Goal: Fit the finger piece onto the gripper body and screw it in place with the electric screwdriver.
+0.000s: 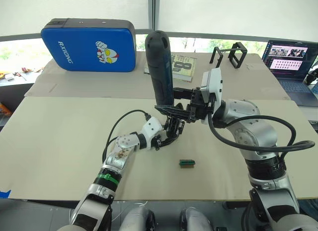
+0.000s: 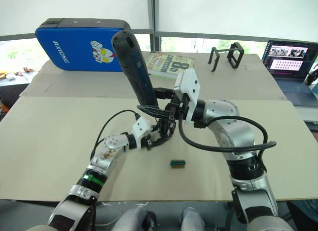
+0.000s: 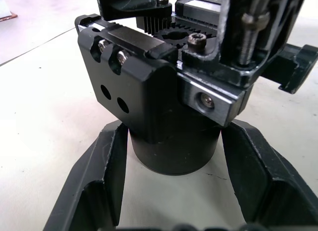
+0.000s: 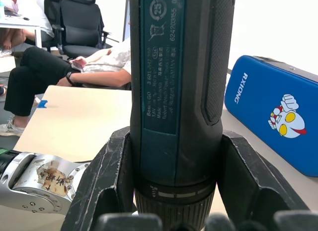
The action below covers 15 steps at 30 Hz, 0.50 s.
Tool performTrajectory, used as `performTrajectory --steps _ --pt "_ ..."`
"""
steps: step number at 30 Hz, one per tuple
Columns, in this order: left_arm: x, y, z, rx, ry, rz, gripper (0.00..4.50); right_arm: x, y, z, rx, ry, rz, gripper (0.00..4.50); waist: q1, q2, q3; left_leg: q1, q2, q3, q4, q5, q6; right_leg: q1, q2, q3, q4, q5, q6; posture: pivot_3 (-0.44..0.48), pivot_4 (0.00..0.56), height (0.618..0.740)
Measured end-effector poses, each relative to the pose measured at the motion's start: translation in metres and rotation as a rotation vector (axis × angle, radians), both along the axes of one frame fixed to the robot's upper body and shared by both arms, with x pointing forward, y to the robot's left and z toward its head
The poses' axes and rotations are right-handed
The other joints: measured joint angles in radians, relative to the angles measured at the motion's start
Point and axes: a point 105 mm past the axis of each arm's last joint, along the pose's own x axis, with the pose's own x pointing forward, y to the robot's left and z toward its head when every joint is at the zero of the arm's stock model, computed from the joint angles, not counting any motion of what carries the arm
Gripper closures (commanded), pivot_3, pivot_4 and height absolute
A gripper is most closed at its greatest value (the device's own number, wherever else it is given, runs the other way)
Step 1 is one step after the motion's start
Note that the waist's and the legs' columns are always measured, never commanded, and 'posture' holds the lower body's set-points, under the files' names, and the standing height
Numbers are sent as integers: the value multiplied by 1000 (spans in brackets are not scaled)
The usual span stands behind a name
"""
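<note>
The electric screwdriver (image 1: 160,67) stands nearly upright over the middle of the table, tip down, with my right gripper (image 1: 172,110) shut on its lower barrel (image 4: 179,92). Directly beneath it is the gripper body (image 1: 174,125), a black assembly on a round base (image 3: 171,151). My left gripper (image 1: 166,139) is shut on that base, its fingers (image 3: 99,181) pressed against either side. The driver's bit comes down into the top of the assembly, where screws and toothed parts show. I cannot tell the finger piece apart among the black parts there.
A small green-and-black block (image 1: 187,163) lies on the table (image 1: 59,141) just in front of the grippers. At the back are a blue case (image 1: 89,44), a booklet (image 1: 182,67), black frame brackets (image 1: 229,55) and a laptop (image 1: 290,62). A person (image 4: 49,72) sits beyond the table.
</note>
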Motion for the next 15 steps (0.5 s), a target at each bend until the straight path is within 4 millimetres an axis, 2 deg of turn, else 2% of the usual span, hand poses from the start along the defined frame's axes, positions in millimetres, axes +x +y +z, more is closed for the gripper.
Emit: performTrajectory --steps 15 --pt "0 1 0 3 0 -1 2188 -11 -7 -7 23 -61 24 2585 0 0 0 0 0 0 0 0 0 0 0 0 0 0 0 0 150 740"
